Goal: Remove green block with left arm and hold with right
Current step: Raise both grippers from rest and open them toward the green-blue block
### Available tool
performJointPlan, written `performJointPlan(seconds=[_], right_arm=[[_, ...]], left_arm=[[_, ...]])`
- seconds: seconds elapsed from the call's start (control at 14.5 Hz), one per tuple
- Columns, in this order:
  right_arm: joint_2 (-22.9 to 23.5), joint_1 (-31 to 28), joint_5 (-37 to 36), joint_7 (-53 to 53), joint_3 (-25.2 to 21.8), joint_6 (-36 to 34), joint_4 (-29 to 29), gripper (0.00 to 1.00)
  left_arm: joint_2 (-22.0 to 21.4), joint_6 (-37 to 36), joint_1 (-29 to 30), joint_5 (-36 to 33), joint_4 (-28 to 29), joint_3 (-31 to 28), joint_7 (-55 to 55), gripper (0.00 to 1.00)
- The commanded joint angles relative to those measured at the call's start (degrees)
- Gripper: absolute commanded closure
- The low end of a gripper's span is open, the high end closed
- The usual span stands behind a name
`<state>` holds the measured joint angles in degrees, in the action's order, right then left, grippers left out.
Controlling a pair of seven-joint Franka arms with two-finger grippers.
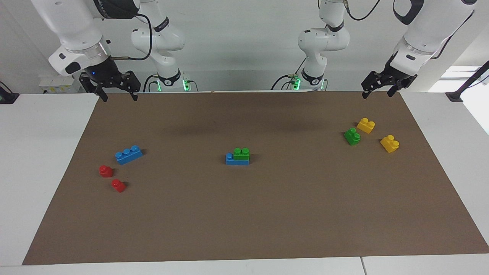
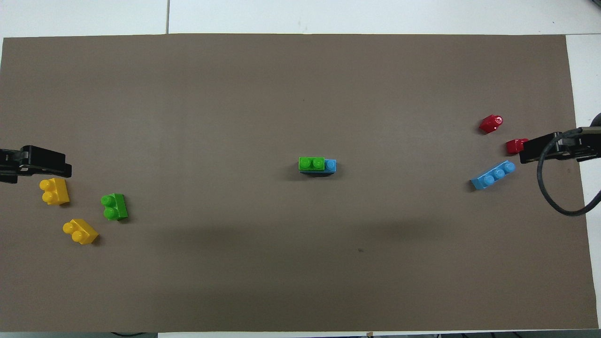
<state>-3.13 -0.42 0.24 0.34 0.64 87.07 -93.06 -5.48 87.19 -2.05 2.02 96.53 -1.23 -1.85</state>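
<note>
A green block (image 1: pixel 241 153) with two studs is stacked on a blue three-stud brick (image 1: pixel 237 161) at the middle of the brown mat; the pair also shows in the overhead view, green block (image 2: pixel 312 163) on blue brick (image 2: pixel 330 165). A second, loose green block (image 1: pixel 352 136) (image 2: pixel 114 207) lies toward the left arm's end. My left gripper (image 1: pixel 378 94) is open and empty, raised over the middle of the mat's edge at its own end. My right gripper (image 1: pixel 118 97) is open and empty, raised over the middle of the mat's edge at its end.
Two yellow bricks (image 1: pixel 365 125) (image 1: pixel 389 143) lie beside the loose green block. A loose blue three-stud brick (image 1: pixel 128 154) and two red bricks (image 1: pixel 106 170) (image 1: pixel 118 185) lie toward the right arm's end. The brown mat (image 1: pixel 267 214) covers the white table.
</note>
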Motion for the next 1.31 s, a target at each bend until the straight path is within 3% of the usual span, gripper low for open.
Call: performJointPlan(seconds=[0.0,0.76,1.03,1.24], right_arm=[[0.06,-0.55,0.20,-1.04,0.42,0.56,-0.19,0.00],[-0.03,-0.55,0.11,-3.25,0.59,0.64,-0.28,0.00],[-0.03,-0.55,0.12,4.21,0.59,2.22,-0.63,0.01],[-0.21,-0.37,0.11,15.44,0.86,2.05,-0.81,0.03]], left_arm=[[-1.64,-0.35,0.11,0.27,1.47,0.00,0.26,0.00],[-1.64,0.17,0.02,0.27,1.64,0.00,-1.04,0.00],[-1.99,1.67,-0.85,0.27,2.95,0.26,-10.70,0.00],[-2.43,4.38,-0.94,0.27,3.93,0.62,-18.00,0.00]])
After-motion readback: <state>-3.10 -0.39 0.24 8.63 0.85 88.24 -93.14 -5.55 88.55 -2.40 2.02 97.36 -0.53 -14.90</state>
